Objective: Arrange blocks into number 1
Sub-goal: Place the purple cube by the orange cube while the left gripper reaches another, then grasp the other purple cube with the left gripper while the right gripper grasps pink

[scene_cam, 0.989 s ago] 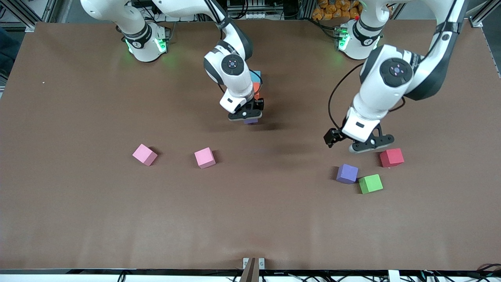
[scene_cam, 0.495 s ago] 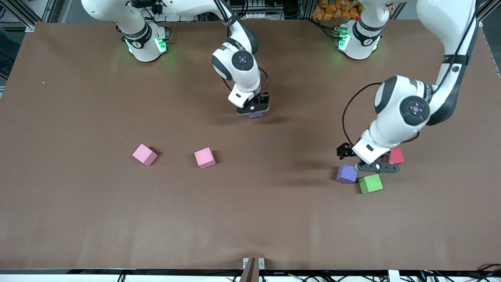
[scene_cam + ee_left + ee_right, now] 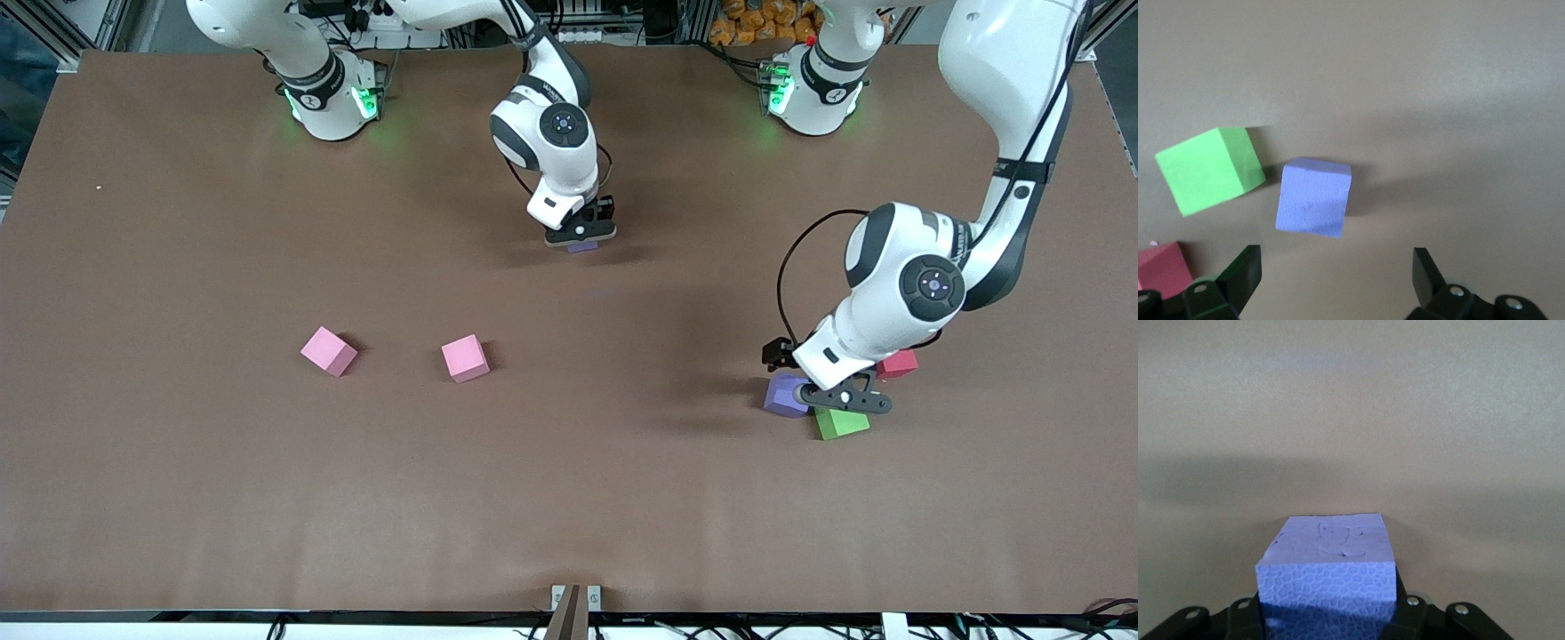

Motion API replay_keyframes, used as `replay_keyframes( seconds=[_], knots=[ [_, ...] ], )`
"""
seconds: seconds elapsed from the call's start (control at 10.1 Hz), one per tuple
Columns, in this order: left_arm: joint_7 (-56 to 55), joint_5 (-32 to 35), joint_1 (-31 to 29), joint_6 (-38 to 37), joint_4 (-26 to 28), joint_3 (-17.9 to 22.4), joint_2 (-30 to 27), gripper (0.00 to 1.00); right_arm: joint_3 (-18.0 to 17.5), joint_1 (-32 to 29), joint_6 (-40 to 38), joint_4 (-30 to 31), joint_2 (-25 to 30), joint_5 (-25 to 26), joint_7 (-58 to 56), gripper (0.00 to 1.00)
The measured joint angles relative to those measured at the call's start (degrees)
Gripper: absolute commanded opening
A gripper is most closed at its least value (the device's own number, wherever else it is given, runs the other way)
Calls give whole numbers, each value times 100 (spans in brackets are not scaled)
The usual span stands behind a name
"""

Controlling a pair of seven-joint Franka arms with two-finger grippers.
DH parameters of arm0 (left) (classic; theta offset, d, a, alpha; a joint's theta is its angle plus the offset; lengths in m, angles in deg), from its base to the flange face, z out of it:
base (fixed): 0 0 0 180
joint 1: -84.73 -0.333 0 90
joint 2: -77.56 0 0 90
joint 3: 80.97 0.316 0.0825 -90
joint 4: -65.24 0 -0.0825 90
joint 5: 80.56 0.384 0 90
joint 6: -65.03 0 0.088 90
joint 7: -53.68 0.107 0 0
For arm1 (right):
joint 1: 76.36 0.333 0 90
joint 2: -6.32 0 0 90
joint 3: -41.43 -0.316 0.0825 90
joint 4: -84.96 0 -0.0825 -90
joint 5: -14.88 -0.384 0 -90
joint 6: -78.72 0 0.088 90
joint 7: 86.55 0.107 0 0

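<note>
My right gripper is shut on a purple block low over the table's middle, toward the bases. In the right wrist view that block fills the space between the jaws of the right gripper. My left gripper hangs open well above a second purple block and a green block, with a red block beside it. The left wrist view shows the purple block, green block and red block ahead of the open left gripper. Light blue and orange blocks are hidden.
Two pink blocks lie apart on the brown table, toward the right arm's end. Both arm bases stand along the table's edge by the robots.
The left gripper came down from beside the red block to still well above the purple and green blocks. The right gripper carried its purple block toward the bases, and its arm now covers the blue and orange blocks.
</note>
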Motion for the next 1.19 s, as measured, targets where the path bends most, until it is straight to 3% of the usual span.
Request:
replay_keyframes(
  seconds=[0.2, 0.3, 0.4, 0.49, 0.79, 1.19],
  knots=[
    [596, 1, 37, 10, -100, 143, 159, 100, 1, 9, -1, 4, 0, 0, 99, 68],
    [842, 1, 50, 28, -131, 246, 218, 100, 7, 10, -8, 9, 1, 0, 118, 84],
    [980, 1, 65, 37, -170, 299, 281, 100, 13, 10, -15, 30, 0, -1, 125, 88],
    [1004, 1, 85, 45, -203, 309, 335, 100, 17, 10, -14, 45, 1, -1, 133, 100],
    [1004, 1, 156, 130, -250, 326, 474, 100, 92, -64, -33, 40, 219, -3, 228, 100],
    [1004, 1, 181, 335, -271, 433, 660, 100, 145, -1019, -770, 35, 1160, 30, 65, 100]
  ],
)
